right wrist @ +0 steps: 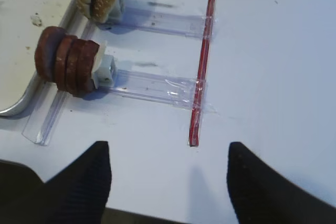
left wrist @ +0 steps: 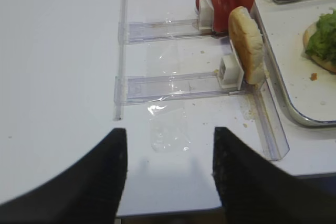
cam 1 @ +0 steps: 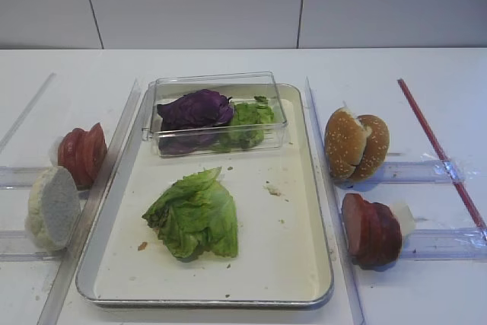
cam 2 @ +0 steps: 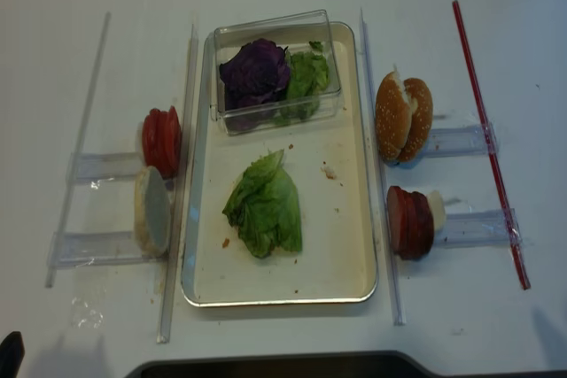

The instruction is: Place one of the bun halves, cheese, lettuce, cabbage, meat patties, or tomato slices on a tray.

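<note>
Lettuce: a crinkled green leaf bunch [cam 1: 195, 215] lies on a bun half on the tray, left of centre, in front of the clear box; nothing else touches it.
Tray: the metal tray [cam 1: 308, 268] sits mid-table between two clear rails, its floor speckled with crumbs.
Box: the clear box [cam 1: 217, 114] stands at the tray's far end, holding purple leaves and more green leaf.
Buns: two bun halves [cam 1: 356, 146] stand on edge in a holder right of the tray; a single half [cam 1: 52, 207] stands left of it.
Patties: the dark stack [cam 1: 370, 229] stands in the near right holder, just beside the tray rim.
Tomato: the red slices [cam 1: 82, 154] stand in the far left holder.
Right claw: the right gripper [right wrist: 168, 182] hovers over bare table, near the red strip [right wrist: 202, 61], jaws apart, holding nothing.
Left claw: the left gripper [left wrist: 169, 174] hangs over bare table before the left holders, jaws apart, empty.
Stage: the leaf looks placed, and both arms appear clear of the food.
Risk, right: a low sweep toward the tray could clip the patties or their holder and topple the stack.
Risk, left: a careless reach could knock the lone bun half off its stand.
Risk, leaf: light and springy, it could drag or flip if a finger brushes it.
</note>
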Tool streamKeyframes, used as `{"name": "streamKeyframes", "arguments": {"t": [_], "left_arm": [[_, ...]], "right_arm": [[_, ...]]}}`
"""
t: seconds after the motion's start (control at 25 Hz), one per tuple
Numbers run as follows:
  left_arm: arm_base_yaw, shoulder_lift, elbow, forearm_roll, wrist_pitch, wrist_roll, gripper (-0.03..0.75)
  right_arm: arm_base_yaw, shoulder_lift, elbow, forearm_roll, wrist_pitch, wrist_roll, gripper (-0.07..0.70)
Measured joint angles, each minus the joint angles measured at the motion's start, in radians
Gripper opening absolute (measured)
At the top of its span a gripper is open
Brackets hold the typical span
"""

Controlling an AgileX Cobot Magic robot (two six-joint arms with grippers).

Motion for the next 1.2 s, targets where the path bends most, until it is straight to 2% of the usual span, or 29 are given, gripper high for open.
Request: {"name": "streamKeyframes", "arguments": {"t": [0.12,0.36,0.52,0.84,1.2], "left_arm": [[0.0,0.0,0.0,0.0,0.0,0.0,0.355],[0.0,0.0,0.0,0.0,0.0,0.0,0.355],[0.0,0.0,0.001,0.0,0.0,0.0,0.355],[0.0,0.0,0.001,0.0,0.0,0.0,0.355],[0.0,0.0,0.001,0.0,0.0,0.0,0.354]], "right_arm": [[0.0,-0.063,0.0,0.01,-0.001,-0.024,0.462],[0.0,-0.135,0.01,0.016,0.001,-0.033,0.452],[-0.006,-0.14,0.012,0.02,0.006,-0.033,0.448],[-0.096,-0.14,0.014,0.05,0.006,-0.052,0.433],[-0.102,-0.14,0.014,0.052,0.006,-0.056,0.43]]}}
